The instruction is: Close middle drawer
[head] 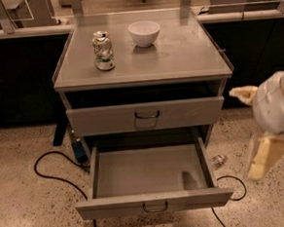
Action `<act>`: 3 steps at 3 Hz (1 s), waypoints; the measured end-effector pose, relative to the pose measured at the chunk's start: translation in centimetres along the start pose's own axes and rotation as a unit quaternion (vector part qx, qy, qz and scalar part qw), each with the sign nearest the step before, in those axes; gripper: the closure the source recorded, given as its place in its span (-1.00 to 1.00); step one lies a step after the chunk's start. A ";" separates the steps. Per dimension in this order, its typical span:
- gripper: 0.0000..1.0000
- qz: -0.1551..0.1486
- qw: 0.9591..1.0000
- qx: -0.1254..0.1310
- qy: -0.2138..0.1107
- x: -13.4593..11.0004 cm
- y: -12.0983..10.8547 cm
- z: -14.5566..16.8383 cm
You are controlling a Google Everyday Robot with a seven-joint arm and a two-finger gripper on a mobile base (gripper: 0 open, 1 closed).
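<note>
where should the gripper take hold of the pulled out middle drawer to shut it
Best bet: the small dark wire handle at the centre of the middle drawer front panel, approached from the front. The tray is fully extended, so the panel faces outward. The gripper sits off to the drawer's right, apart from it.

No text, brand, number or sign can be read anywhere. The can (103,51) on the counter (187,58), left of the white bowl (144,33), carries a printed label, but its wording cannot be made out. The claw (261,151), right of the pulled-out middle drawer (153,202), bears no legible marking, and neither does the drawer's front panel.
</note>
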State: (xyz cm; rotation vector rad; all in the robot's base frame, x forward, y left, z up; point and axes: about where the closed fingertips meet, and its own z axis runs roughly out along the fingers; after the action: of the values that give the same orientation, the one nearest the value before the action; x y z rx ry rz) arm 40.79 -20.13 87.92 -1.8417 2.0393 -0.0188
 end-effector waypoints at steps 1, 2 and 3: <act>-1.00 -0.022 0.998 -0.038 -0.041 1.9 4.2 9.7; -1.00 -0.017 0.991 -0.104 -0.077 5.0 10.8 21.3; -1.00 -0.013 0.981 -0.175 -0.079 8.1 17.5 31.1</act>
State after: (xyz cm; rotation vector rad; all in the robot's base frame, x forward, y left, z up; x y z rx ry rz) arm 32.76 -17.82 52.29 -1.9968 2.0030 0.4931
